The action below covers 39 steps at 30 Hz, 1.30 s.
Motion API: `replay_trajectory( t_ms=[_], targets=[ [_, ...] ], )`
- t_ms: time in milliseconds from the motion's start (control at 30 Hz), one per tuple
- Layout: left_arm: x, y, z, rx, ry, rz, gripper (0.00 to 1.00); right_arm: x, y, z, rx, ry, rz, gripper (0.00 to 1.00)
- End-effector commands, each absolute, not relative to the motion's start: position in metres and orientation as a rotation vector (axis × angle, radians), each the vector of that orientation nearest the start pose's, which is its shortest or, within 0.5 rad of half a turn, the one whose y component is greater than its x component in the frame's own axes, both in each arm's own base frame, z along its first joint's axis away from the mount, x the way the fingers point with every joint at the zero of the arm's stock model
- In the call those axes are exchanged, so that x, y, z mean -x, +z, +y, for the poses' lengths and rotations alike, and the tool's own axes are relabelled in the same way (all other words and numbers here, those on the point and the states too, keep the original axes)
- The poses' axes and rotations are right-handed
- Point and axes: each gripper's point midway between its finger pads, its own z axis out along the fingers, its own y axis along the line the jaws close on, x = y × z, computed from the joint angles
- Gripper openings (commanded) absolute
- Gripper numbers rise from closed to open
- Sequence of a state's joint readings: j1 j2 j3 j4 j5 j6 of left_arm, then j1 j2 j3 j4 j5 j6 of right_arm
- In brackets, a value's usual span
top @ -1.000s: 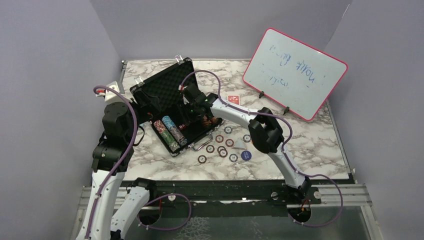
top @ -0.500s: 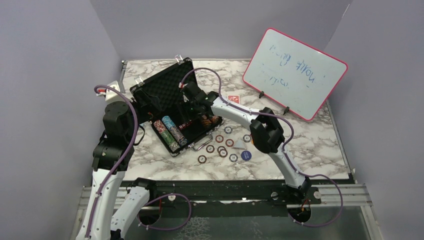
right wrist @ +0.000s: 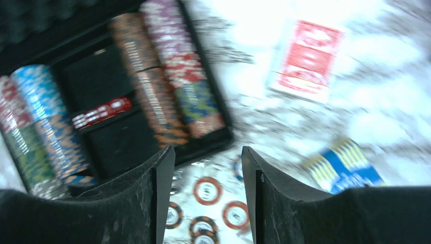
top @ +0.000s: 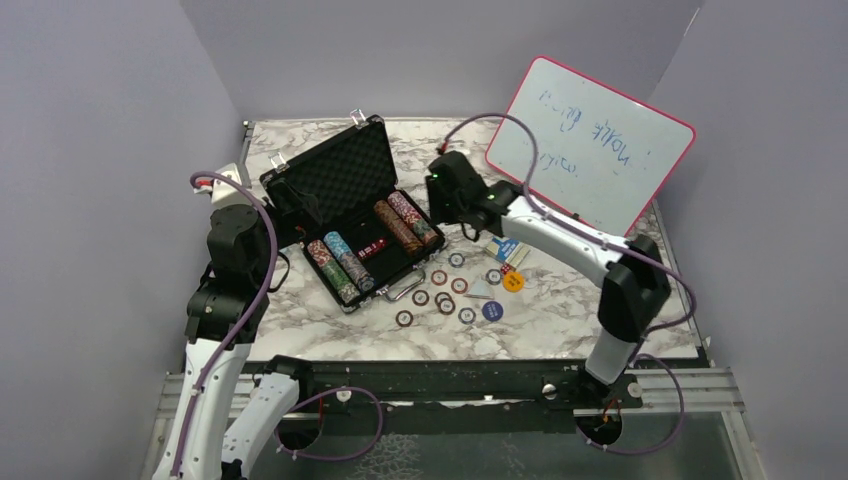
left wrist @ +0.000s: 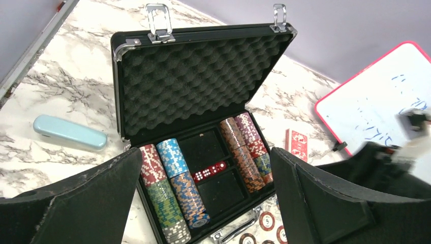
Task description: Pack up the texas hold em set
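Right end effector (right wrist: 208,150) parted, empty, just right of briefcase (right wrist: 96,76)

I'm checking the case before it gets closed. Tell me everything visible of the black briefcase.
The black briefcase lies open on the marble table, its lid propped up, lined with egg-crate foam, two silver latches on its edge. A silver handle is at the front. Striped chip rows fill both sides; red dice lie between.
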State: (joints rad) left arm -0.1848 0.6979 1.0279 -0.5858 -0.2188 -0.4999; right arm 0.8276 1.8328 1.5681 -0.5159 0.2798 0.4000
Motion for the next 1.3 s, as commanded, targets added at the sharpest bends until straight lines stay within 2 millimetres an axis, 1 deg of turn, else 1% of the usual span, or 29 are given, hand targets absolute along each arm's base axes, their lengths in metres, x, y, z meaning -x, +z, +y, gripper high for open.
replay_trajectory(
  t_ms=[0, 33, 100, 167, 200, 267, 333, 400, 500, 667, 767, 833, 933, 1200, 1267],
  targets=[
    [-0.261, 0.313, -0.025, 0.432, -0.249, 1.77, 0.99, -0.352, 0.151, 0.251, 0.008, 0.068, 2.321, 0.49],
    [-0.262, 0.312, -0.026, 0.423, -0.249, 1.769, 0.99, -0.344, 0.141, 0.234, -0.048, 0.03, 2.339, 0.46],
    [-0.264, 0.312, -0.027, 0.391, -0.238, 1.766, 0.99, -0.33, 0.13, 0.215, -0.135, 0.006, 2.368, 0.41],
    [-0.266, 0.315, -0.025, 0.377, -0.218, 1.756, 0.99, -0.316, 0.116, 0.197, -0.228, -0.036, 2.402, 0.39],
    [-0.267, 0.317, -0.024, 0.374, -0.209, 1.752, 0.99, -0.31, 0.109, 0.19, -0.298, -0.054, 2.415, 0.39],
    [-0.27, 0.318, -0.024, 0.37, -0.198, 1.748, 0.99, -0.3, 0.095, 0.176, -0.383, -0.099, 2.443, 0.4],
    [-0.273, 0.318, -0.025, 0.369, -0.201, 1.749, 0.99, -0.293, 0.083, 0.165, -0.454, -0.147, 2.463, 0.42],
    [-0.275, 0.317, -0.028, 0.366, -0.213, 1.749, 0.99, -0.29, 0.073, 0.157, -0.503, -0.183, 2.473, 0.43],
    [-0.276, 0.314, -0.03, 0.37, -0.226, 1.755, 0.99, -0.289, 0.06, 0.149, -0.538, -0.214, 2.486, 0.42],
    [-0.278, 0.317, -0.03, 0.363, -0.215, 1.751, 0.99, -0.293, 0.047, 0.146, -0.569, -0.225, 2.493, 0.42],
    [-0.278, 0.321, -0.027, 0.355, -0.187, 1.74, 0.99, -0.298, 0.043, 0.147, -0.575, -0.224, 2.493, 0.42],
    [-0.278, 0.324, -0.026, 0.349, -0.179, 1.735, 0.99, -0.302, 0.041, 0.147, -0.571, -0.225, 2.492, 0.4],
    [-0.278, 0.323, -0.026, 0.349, -0.175, 1.737, 0.99, -0.304, 0.039, 0.148, -0.572, -0.223, 2.503, 0.37],
    [-0.279, 0.32, -0.024, 0.36, -0.165, 1.741, 0.99, -0.294, 0.032, 0.148, -0.604, -0.23, 2.544, 0.33],
    [-0.279, 0.321, -0.024, 0.36, -0.165, 1.741, 0.99, -0.289, 0.029, 0.152, -0.611, -0.206, 2.581, 0.33]
  ],
)
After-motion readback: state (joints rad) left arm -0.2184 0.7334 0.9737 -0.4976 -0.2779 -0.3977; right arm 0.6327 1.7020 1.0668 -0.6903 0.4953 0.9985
